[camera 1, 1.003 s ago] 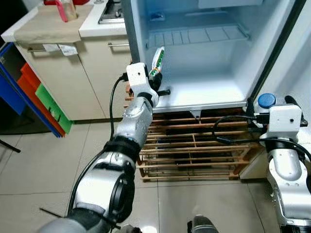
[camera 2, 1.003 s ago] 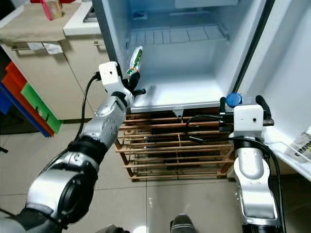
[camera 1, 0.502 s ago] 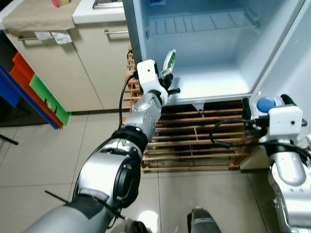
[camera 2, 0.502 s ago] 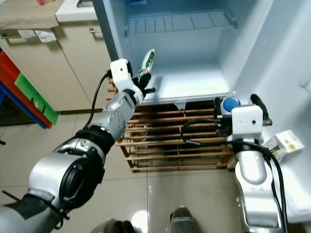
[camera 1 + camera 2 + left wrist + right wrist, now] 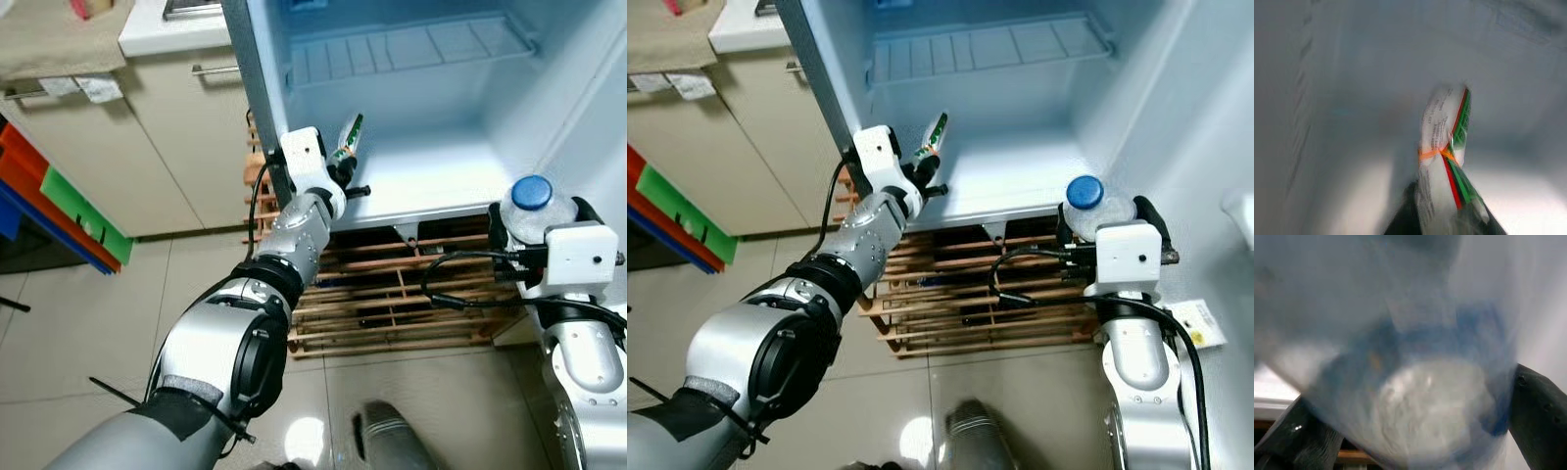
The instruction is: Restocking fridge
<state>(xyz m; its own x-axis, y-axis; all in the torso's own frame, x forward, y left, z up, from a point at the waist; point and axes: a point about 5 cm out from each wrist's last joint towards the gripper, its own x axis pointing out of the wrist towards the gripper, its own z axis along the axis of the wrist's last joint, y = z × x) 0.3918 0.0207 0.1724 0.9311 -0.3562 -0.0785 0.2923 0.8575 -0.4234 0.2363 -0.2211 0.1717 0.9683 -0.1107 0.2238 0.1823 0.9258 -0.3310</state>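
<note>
Open fridge (image 5: 431,166) over tiled floor (image 5: 88,323), left tool (image 5: 341,168) pinching packet (image 5: 347,137), right tool (image 5: 534,230) clasping bottle (image 5: 529,208)

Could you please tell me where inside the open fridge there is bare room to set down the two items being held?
The fridge floor is bare from the left wall across to the right wall, and the wire shelf above is bare too. It is tight only at the front left lip, where the left hand holds the packet, and front right, where the right hand holds the bottle.
</note>
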